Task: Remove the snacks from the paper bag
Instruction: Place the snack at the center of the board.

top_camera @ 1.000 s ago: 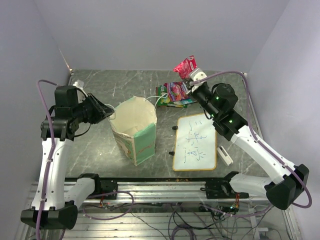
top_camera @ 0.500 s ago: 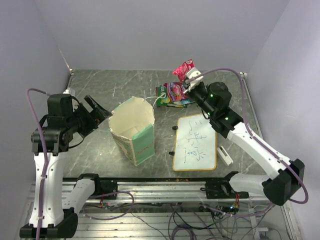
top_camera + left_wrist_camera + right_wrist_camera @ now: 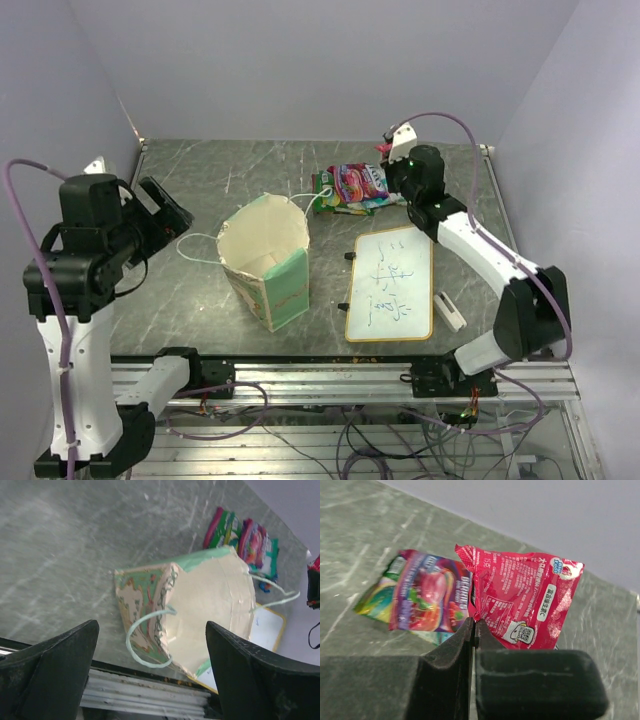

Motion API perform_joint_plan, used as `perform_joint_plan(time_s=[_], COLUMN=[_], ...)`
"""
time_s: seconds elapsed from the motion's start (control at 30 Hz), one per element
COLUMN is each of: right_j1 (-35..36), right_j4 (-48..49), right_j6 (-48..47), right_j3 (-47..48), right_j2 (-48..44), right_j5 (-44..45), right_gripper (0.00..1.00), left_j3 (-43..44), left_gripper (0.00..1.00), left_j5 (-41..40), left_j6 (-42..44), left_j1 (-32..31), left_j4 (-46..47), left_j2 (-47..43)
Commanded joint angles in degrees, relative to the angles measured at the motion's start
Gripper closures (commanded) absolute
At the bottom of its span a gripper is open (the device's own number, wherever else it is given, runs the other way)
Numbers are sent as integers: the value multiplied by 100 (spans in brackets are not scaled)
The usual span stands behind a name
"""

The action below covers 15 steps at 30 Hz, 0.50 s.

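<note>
The paper bag [image 3: 268, 262] stands upright at mid-table, mouth open, one string handle [image 3: 196, 247] hanging off its left side. My left gripper [image 3: 166, 208] is open and empty, left of the bag and clear of it; the left wrist view looks down on the bag [image 3: 205, 605] from above. My right gripper [image 3: 474, 626] is shut on the edge of a red snack packet [image 3: 525, 597], well above the table at the back. Below it lie a purple packet [image 3: 427, 592] and a green one [image 3: 370, 602], the snack pile [image 3: 350, 188].
A whiteboard [image 3: 392, 283] with writing lies to the right of the bag, and a small white eraser [image 3: 452, 312] lies by its right edge. Walls close in the table's left, back and right sides. The metal rail [image 3: 320, 375] runs along the near edge.
My left gripper opened, let go of the bag's left side and drew back to the left. My right arm carried the red packet down.
</note>
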Motion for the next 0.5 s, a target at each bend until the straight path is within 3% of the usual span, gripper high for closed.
perform_joint_plan(time_s=[0.0, 0.23, 0.33, 0.47], right_j1=[-364, -697, -750, -753], right_j4=[-186, -1011, -1777, -1889], right_j6=[862, 2090, 2400, 2503], right_j3=[537, 1439, 2039, 2325], right_j2=[592, 1459, 1970, 2282], right_j5=[449, 1149, 1058, 853], right_gripper=[100, 100, 100, 100], left_j3=[1000, 1787, 1802, 1840], left_gripper=[2, 5, 5, 5], left_j5=[-1041, -1081, -1099, -1098], left_j6=[638, 945, 1006, 1064], left_j1=[36, 36, 36, 36], left_j4=[-505, -472, -463, -480], left_j2=[363, 790, 788, 815])
